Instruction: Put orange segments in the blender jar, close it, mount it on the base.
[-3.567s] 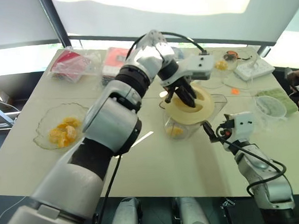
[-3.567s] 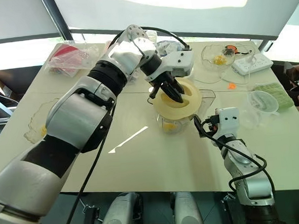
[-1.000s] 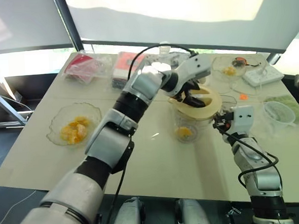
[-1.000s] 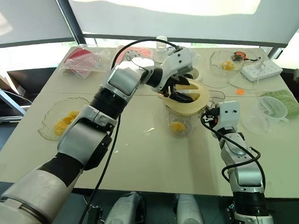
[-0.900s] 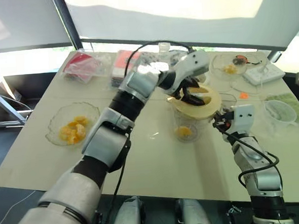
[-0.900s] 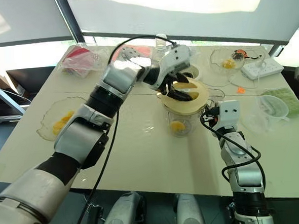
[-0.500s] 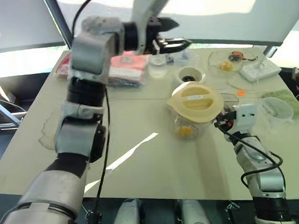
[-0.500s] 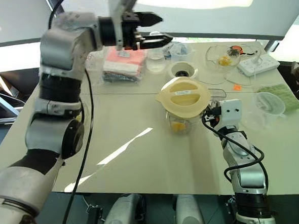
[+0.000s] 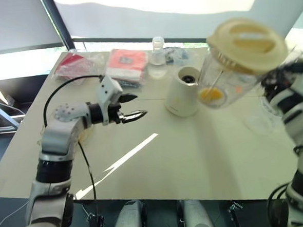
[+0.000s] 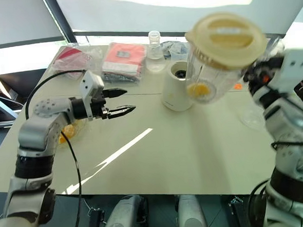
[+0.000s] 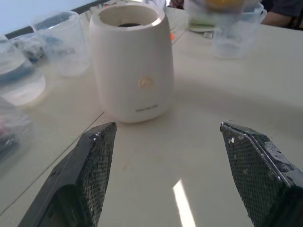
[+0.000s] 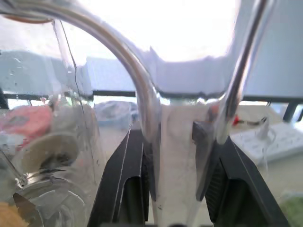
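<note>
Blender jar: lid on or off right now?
On. The cream lid caps the blender jar, which the right claw holds tilted in the air by its handle, orange segments inside.

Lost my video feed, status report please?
Right gripper shut on clear plastic blender jar's handle, cream lid on, airborne. Left gripper open, empty. White rounded base unobstructed.
</note>
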Motion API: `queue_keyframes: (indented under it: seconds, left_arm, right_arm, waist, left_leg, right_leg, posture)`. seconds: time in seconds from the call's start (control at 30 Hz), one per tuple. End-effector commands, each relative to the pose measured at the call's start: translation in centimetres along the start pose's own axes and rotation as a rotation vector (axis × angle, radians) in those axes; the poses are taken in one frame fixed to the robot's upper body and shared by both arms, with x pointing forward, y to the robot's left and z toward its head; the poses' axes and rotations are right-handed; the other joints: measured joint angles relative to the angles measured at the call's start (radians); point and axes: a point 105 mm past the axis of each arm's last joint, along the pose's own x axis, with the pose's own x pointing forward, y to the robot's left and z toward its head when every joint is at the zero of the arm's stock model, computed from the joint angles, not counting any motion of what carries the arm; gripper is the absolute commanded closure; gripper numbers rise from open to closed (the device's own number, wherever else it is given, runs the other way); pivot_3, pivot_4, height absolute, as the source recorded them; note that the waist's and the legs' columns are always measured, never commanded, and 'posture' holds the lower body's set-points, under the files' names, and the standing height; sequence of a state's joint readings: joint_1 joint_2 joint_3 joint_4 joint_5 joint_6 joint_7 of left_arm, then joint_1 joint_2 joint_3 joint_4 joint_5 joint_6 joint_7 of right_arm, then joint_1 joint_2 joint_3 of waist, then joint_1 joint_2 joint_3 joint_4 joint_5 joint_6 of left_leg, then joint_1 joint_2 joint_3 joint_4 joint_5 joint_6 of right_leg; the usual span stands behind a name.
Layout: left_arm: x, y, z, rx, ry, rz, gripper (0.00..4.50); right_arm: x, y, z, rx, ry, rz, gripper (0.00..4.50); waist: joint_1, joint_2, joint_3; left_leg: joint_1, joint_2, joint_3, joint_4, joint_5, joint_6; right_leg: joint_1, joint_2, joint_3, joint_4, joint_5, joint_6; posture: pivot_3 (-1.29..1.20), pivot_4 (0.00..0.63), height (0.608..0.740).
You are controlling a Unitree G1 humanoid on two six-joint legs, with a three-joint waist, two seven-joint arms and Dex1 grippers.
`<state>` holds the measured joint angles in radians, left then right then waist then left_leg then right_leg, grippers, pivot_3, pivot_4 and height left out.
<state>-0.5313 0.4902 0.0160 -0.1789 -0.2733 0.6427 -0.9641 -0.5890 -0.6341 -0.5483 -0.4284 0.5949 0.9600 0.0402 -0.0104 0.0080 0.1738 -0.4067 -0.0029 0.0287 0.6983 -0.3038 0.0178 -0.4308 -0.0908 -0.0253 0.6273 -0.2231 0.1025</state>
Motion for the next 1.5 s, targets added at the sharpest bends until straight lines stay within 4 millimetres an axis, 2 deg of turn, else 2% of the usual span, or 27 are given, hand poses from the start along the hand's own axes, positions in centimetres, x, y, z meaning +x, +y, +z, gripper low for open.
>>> queue_keyframes:
  seconds: [0.03,0.13,0.2,0.3,0.5,0.8,1.17,1.33,1.43,1.5]
  left_arm:
    - [-0.2,-0.2,1.2,0.068,-0.052,0.042,0.84]
    - [-0.1,0.0,1.0,0.071,-0.066,0.09,0.84]
    - [-0.2,0.3,0.8,0.099,-0.064,0.134,0.84]
    - [-0.3,0.7,0.2,0.137,-0.053,0.192,0.84]
    - [-0.2,0.2,-0.4,0.149,-0.052,0.214,0.84]
    - [-0.7,0.2,-0.7,0.138,-0.052,0.278,0.84]
    - [-0.7,0.2,-1.0,0.124,-0.045,0.289,0.84]
    - [-0.4,0.3,-0.9,0.122,-0.049,0.291,0.84]
    - [-0.3,0.5,-0.8,0.123,-0.051,0.291,0.84]
    - [-0.2,0.6,-0.8,0.125,-0.051,0.291,0.84]
  right_arm:
    - [1.1,0.2,4.2,0.005,-0.109,-0.005,3.62]
    - [3.3,1.5,5.3,0.018,-0.123,0.011,3.62]
    - [4.6,1.7,5.2,0.025,-0.112,0.0,3.62]
    - [7.2,2.3,4.5,0.034,-0.081,-0.008,3.62]
    - [10.2,3.5,2.2,0.023,-0.001,0.021,3.62]
    - [10.9,5.1,-0.7,0.001,0.115,0.11,3.62]
    - [10.1,6.3,-2.2,-0.013,0.172,0.205,3.62]
    - [10.3,6.3,-4.2,-0.035,0.207,0.246,3.62]
    - [10.4,6.9,-5.2,-0.068,0.206,0.333,3.62]
    - [10.9,6.4,-5.9,-0.068,0.221,0.314,3.62]
  waist:
    - [0.0,0.0,0.0]
    - [-0.005,-0.001,0.0]
    - [-0.005,-0.001,0.0]
    - [-0.005,0.0,0.0]
    - [-0.001,0.0,0.0]
    - [-0.002,0.0,0.001]
    - [-0.003,0.0,0.001]
    - [-0.003,0.0,0.001]
    - [-0.003,0.0,0.0]
    - [-0.004,0.0,0.0]
  left_leg:
    - [0.0,0.0,0.0,0.0,0.0,0.0]
    - [0.0,0.001,0.0,-0.001,0.0,0.0]
    - [0.0,0.001,0.0,-0.001,0.0,0.0]
    - [0.0,0.001,0.001,-0.001,0.0,0.0]
    - [-0.002,0.0,0.001,-0.002,0.0,0.0]
    - [-0.002,0.0,0.001,-0.007,0.0,0.0]
    - [-0.001,0.0,0.001,-0.007,0.0,-0.001]
    - [-0.001,0.001,0.001,-0.007,0.0,-0.001]
    - [-0.001,0.0,0.001,-0.007,0.0,-0.001]
    - [-0.001,0.0,0.001,-0.007,0.0,-0.001]
  right_leg:
    - [0.0,0.0,0.0,0.0,0.0,0.0]
    - [0.0,0.002,0.0,0.0,0.0,0.0]
    - [0.0,0.002,0.0,0.0,0.002,0.003]
    - [-0.001,0.002,0.0,0.001,0.002,0.003]
    - [-0.002,0.001,0.0,-0.001,0.002,0.003]
    - [-0.003,0.001,0.0,-0.002,0.002,0.003]
    - [-0.003,0.001,0.0,-0.002,0.002,0.003]
    - [-0.003,0.001,0.0,-0.003,0.002,0.003]
    - [-0.003,0.001,0.0,-0.003,0.002,0.003]
    - [-0.003,0.001,0.0,-0.003,0.002,0.003]
  posture:
    - [0.0,0.15,0.74]
    - [0.0,0.15,0.74]
    - [0.0,0.15,0.74]
    - [0.0,0.15,0.74]
    - [0.0,0.15,0.74]
    - [0.0,0.15,0.74]
    - [0.0,0.15,0.74]
    - [0.0,0.15,0.74]
    - [0.0,0.15,0.74]
    - [0.0,0.15,0.74]
